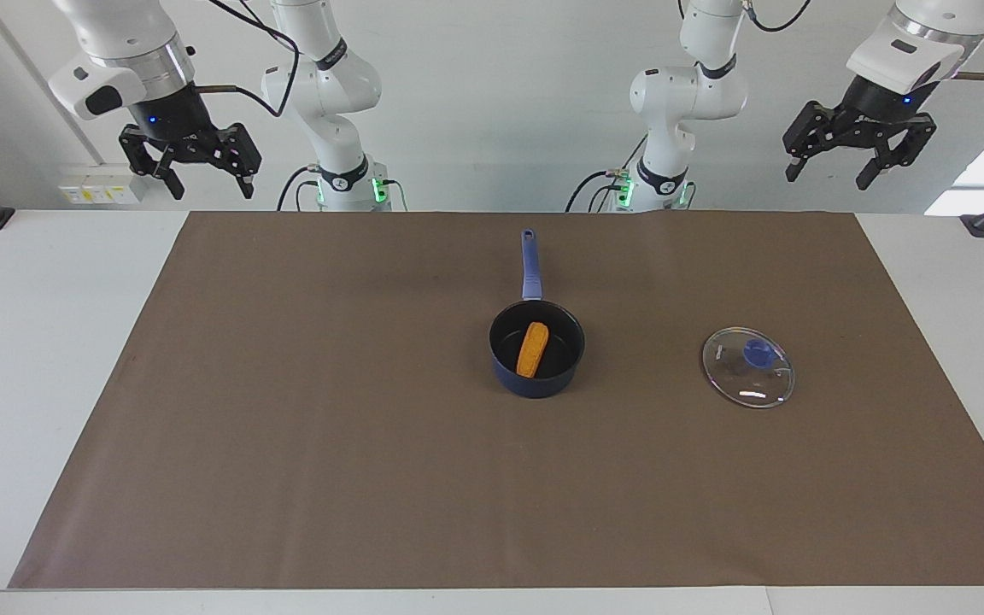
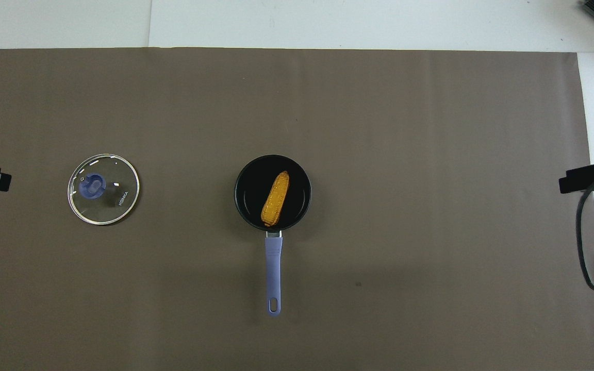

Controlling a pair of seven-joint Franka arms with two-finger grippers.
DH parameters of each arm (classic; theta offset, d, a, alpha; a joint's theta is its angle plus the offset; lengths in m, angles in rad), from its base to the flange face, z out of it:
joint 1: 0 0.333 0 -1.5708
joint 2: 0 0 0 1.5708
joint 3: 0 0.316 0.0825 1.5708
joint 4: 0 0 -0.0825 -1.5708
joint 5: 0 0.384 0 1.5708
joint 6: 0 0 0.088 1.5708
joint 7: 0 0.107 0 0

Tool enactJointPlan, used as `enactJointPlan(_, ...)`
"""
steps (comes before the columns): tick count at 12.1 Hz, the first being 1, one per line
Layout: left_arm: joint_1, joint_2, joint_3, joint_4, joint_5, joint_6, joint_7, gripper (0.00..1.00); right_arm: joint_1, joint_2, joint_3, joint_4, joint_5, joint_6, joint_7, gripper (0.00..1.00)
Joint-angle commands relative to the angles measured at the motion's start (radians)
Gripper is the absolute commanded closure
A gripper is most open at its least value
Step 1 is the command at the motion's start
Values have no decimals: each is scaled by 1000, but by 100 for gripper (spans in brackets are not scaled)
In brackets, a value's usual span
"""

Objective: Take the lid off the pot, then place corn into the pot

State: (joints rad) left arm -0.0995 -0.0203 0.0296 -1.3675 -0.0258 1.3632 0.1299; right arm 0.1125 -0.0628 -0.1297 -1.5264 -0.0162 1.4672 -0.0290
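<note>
On the worktop [image 1: 287, 427] mat, the rigid, light corn [image 1: 532, 348] lies inside the pot [image 1: 536, 348], the fragile, slippery glass lid [image 1: 748, 367], best taken by its knob, rests beside it toward the left arm's end, while left gripper [image 1: 834, 171] and right gripper [image 1: 206, 184] hang raised, fingers spread wide and empty.

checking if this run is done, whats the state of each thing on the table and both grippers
pot: uncovered, upright on the brown mat, corn inside
corn: lying in the pot
lid: off the pot, flat on the mat toward the left arm's end, knob up
left gripper: open, empty, raised
right gripper: open, empty, raised
</note>
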Motion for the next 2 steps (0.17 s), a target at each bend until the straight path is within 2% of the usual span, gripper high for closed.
enactJointPlan(1,-3,-15,4,-5,0,-18,-10,0,-1,-17,5,-12,-1,-15,-19,0)
enactJointPlan(2,-3,-16,4,-11,0,-16,-10,0,-2,-19,5,-14,-1,-16,-20,0)
